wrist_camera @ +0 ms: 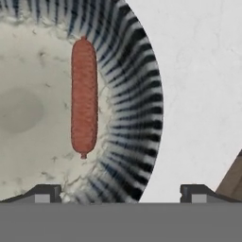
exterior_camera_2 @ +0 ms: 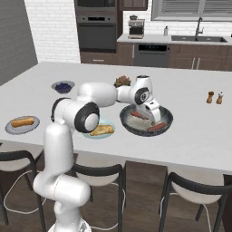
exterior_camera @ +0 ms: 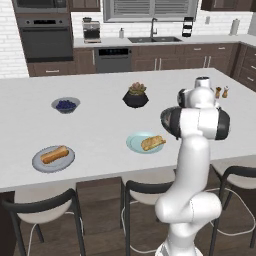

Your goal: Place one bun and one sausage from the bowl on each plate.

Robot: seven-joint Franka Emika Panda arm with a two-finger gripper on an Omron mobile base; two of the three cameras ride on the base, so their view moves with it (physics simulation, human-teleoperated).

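The wide dark-grey bowl [exterior_camera_2: 129, 124] sits on the counter right of the teal plate. Two reddish sausages lie inside the bowl [wrist_camera: 137, 108], one close to its ribbed wall; in the right base view that sausage [exterior_camera_2: 157, 126] is at the bowl's near right. My gripper [exterior_camera_2: 155, 120] hangs over the bowl, open, with nothing between its fingertips [wrist_camera: 45, 193]. It [wrist_camera: 120, 194] straddles the bowl's rim, and that sausage is ahead and to the left. The grey plate [exterior_camera: 40, 163] carries a bun [exterior_camera: 54, 154]. On the teal plate [exterior_camera: 133, 143] lies another bun [exterior_camera: 153, 143].
A small bowl of blue berries [exterior_camera: 65, 104] and a black pot with a plant [exterior_camera: 135, 96] stand farther back on the counter. Salt and pepper shakers [exterior_camera: 221, 92] are at the far right. Stools [exterior_camera_2: 195, 190] line the counter's near edge.
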